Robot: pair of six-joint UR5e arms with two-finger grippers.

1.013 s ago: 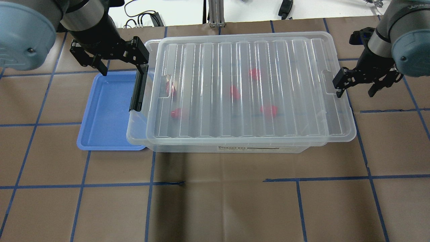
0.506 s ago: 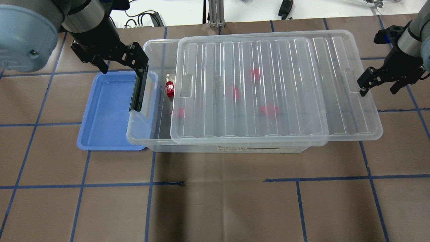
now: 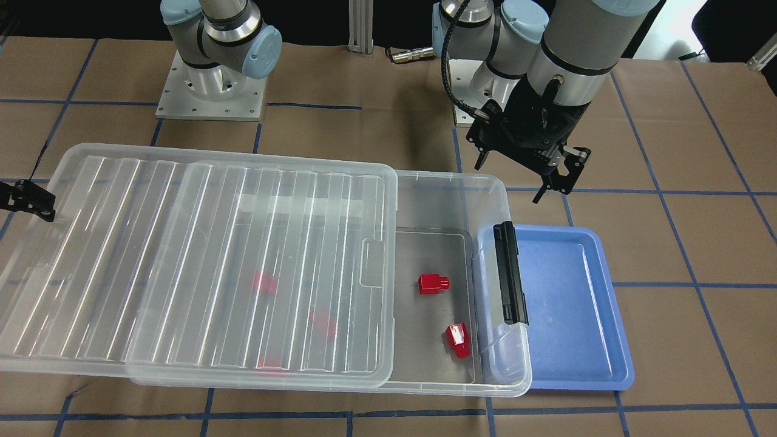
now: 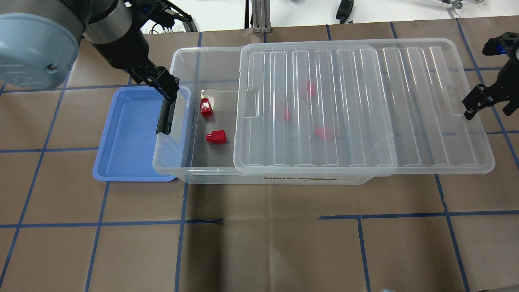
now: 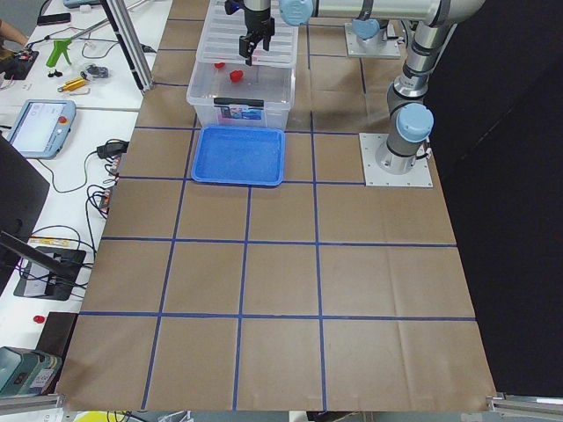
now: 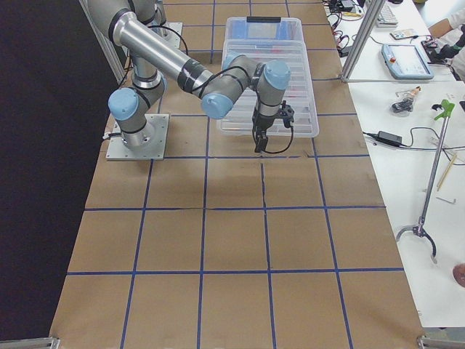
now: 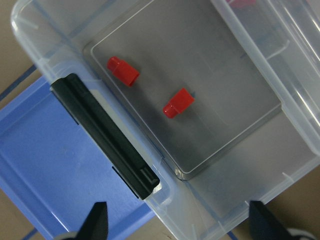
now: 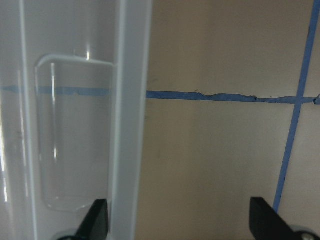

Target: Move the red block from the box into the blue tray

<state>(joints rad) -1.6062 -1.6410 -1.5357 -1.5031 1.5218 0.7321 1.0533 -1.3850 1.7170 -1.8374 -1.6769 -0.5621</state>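
Observation:
The box (image 4: 284,177) is a clear bin; its ribbed lid (image 4: 365,105) is slid toward my right side, so the left end is open. Two red blocks (image 4: 206,108) (image 4: 215,137) lie uncovered there and also show in the left wrist view (image 7: 123,71) (image 7: 178,103). Others (image 4: 324,133) show blurred under the lid. The blue tray (image 4: 125,134) lies flat against the box's latch end (image 4: 166,115). My left gripper (image 4: 156,79) hovers open and empty above that end. My right gripper (image 4: 490,107) is open, and the lid's far rim (image 8: 130,125) lies between its fingers.
The lid overhangs the box well past its right end (image 3: 36,291). The two arm bases (image 3: 209,91) (image 3: 479,54) stand on my side of the box. An aluminium post (image 4: 261,16) stands at the table's back edge. Brown paper with blue tape lines (image 4: 259,221) covers the table in front.
The lid has slid further to my right along with the right gripper, uncovering two red blocks. The left gripper has turned and shifted slightly over the latch end.

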